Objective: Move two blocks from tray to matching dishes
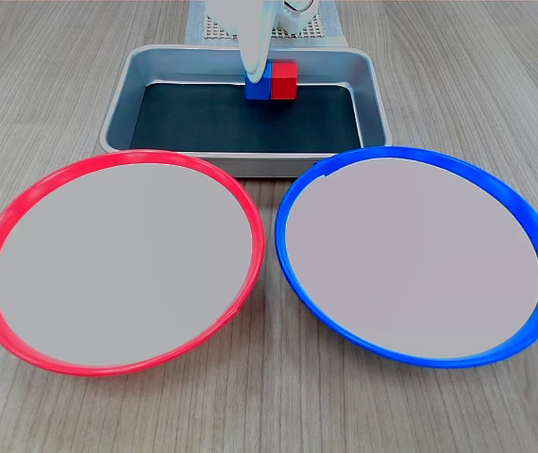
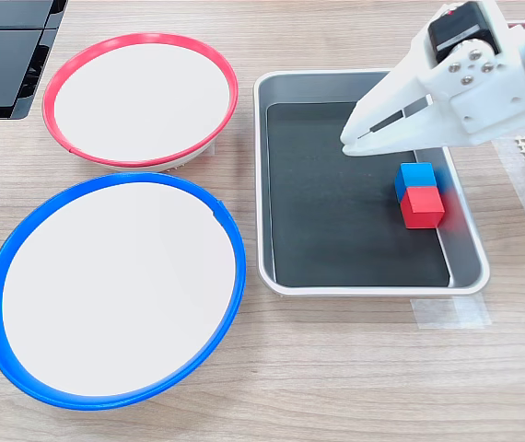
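Blue block (image 1: pixel 257 87) half hidden behind hand (image 1: pixel 254 57); arm cropped at top.

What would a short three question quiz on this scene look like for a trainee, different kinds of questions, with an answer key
1. True or false: the red block and the blue block touch each other inside the tray.
2. Multiple choice: what lies in the red-rimmed dish and the blue-rimmed dish? A) one block each B) both blocks in one dish C) nothing
3. Fill in: in the second exterior view, the gripper hangs over the tray beside the ____ block.

Key
1. True; they sit side by side by the tray's wall.
2. C; both dishes are bare.
3. Blue; the fingertips hold nothing.
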### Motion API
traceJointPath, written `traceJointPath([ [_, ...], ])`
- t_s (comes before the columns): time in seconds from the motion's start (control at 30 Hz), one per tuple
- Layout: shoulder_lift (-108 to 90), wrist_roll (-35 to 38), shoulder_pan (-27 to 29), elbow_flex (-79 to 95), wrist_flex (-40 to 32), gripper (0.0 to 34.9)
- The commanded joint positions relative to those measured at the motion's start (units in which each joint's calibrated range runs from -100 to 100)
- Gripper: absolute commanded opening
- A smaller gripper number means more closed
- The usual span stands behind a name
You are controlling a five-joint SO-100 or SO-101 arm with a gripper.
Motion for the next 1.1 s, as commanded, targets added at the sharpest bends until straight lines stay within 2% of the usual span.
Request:
traceJointPath([
  [0.0, -0.26, -0.24, 0.53, 0.09, 0.11, 0.4],
  [1.07, -0.26, 0.20, -0.22, 0.09, 0.11, 0.4],
])
